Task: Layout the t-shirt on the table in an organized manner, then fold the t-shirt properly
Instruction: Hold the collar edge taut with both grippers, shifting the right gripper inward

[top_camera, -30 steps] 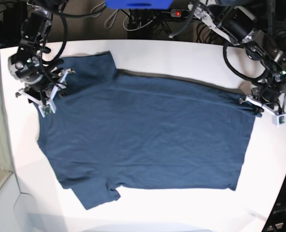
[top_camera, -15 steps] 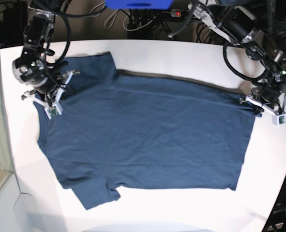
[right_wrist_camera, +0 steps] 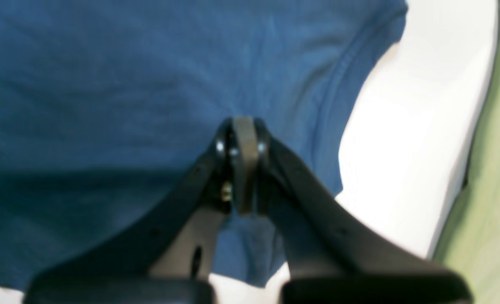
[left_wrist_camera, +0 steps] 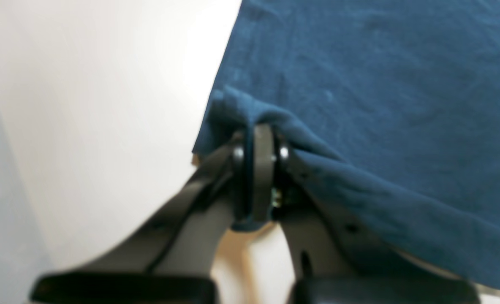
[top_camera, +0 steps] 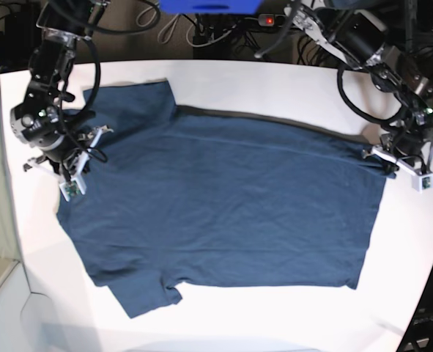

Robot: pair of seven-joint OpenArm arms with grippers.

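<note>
The navy t-shirt (top_camera: 223, 205) lies spread flat on the white table (top_camera: 275, 88), with one sleeve at the far left and one at the near left. My left gripper (top_camera: 383, 163) is at the shirt's right edge. In the left wrist view it (left_wrist_camera: 260, 135) is shut on a raised fold of the t-shirt (left_wrist_camera: 381, 84) beside bare table (left_wrist_camera: 85, 105). My right gripper (top_camera: 84, 150) is at the shirt's left edge. In the right wrist view it (right_wrist_camera: 243, 126) is shut on nothing, well above the t-shirt (right_wrist_camera: 106, 84).
Cables and dark equipment (top_camera: 223, 29) crowd the space behind the table's far edge. A pale green surface (right_wrist_camera: 495, 190) lies past the table's edge in the right wrist view. A lower pale surface (top_camera: 4, 308) sits off the table's near left corner.
My right gripper has moved toward the near side along the shirt's left edge after a short shift toward the right. The left arm and most of the shirt have not moved.
</note>
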